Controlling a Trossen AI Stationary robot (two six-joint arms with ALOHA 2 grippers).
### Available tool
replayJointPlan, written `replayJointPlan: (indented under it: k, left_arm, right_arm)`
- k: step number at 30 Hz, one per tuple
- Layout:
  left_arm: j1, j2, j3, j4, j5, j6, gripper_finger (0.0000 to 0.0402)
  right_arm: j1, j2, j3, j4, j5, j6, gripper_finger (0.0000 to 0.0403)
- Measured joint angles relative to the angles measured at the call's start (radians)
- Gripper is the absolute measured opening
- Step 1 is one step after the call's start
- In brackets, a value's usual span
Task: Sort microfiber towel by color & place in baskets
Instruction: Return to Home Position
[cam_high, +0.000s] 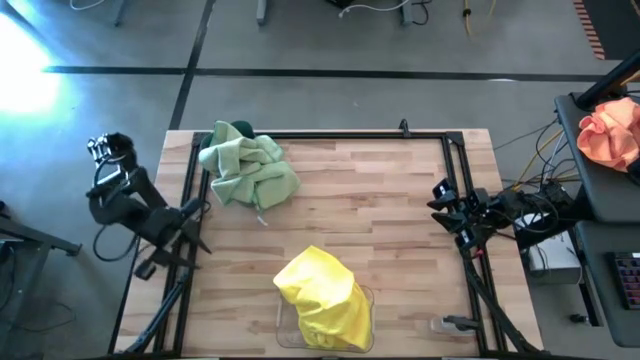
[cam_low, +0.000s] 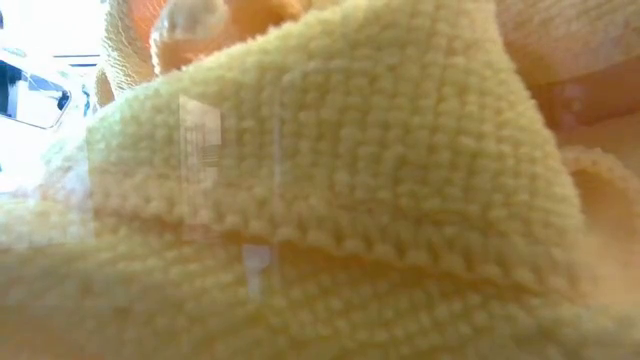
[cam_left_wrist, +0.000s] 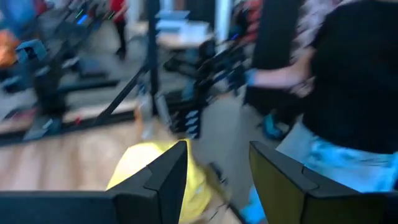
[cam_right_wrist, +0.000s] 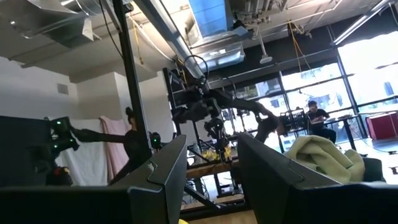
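A heap of pale green microfiber towels (cam_high: 248, 168) lies over the dark teal basket (cam_high: 240, 128) at the table's far left, spilling onto the wood. A heap of yellow towels (cam_high: 322, 297) sits in the clear basket (cam_high: 284, 334) at the near edge and fills the low view (cam_low: 320, 200). My left gripper (cam_high: 190, 212) (cam_left_wrist: 217, 152) is open at the table's left edge, about level, with nothing between its fingers. My right gripper (cam_high: 440, 197) (cam_right_wrist: 211, 146) is open at the right edge, tilted upward, also with nothing in it.
Black frame rails (cam_high: 330, 135) run along the table's edges. An orange-pink cloth bundle (cam_high: 610, 135) lies on a dark stand right of the table. A person (cam_left_wrist: 348, 81) stands beyond the table in the left wrist view. Bare wood (cam_high: 370, 210) lies between the two heaps.
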Motion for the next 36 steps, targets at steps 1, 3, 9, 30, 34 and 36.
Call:
replayJointPlan:
  k: [1, 3, 9, 30, 34, 36]
  left_arm:
    - [0.000, -0.030, -0.034, 0.044, 0.027, 0.024, 0.0157]
    - [0.000, -0.090, -0.105, 0.128, 0.066, 0.059, 0.0157]
    - [0.000, -0.252, -0.293, 0.299, 0.081, 0.075, 0.0157]
    - [0.000, -0.557, -0.628, 0.581, 0.159, 0.161, 0.0157]
    - [0.000, -0.576, -0.673, 0.629, 0.177, 0.161, 0.0157]
    - [0.000, -0.584, -0.697, 0.657, 0.176, 0.161, 0.0157]
  right_arm:
    - [0.000, 0.000, 0.000, 0.000, 0.000, 0.003, 0.0137]
    - [0.000, 0.000, 0.000, 0.000, 0.000, 0.007, 0.0137]
    - [0.000, 0.000, 0.000, 0.000, 0.000, 0.007, 0.0137]
    - [0.000, 0.000, 0.000, -0.023, 0.002, 0.028, 0.0137]
    - [0.000, 0.000, 0.000, -0.024, 0.002, 0.028, 0.0137]
    - [0.000, 0.000, 0.000, -0.024, 0.002, 0.028, 0.0137]
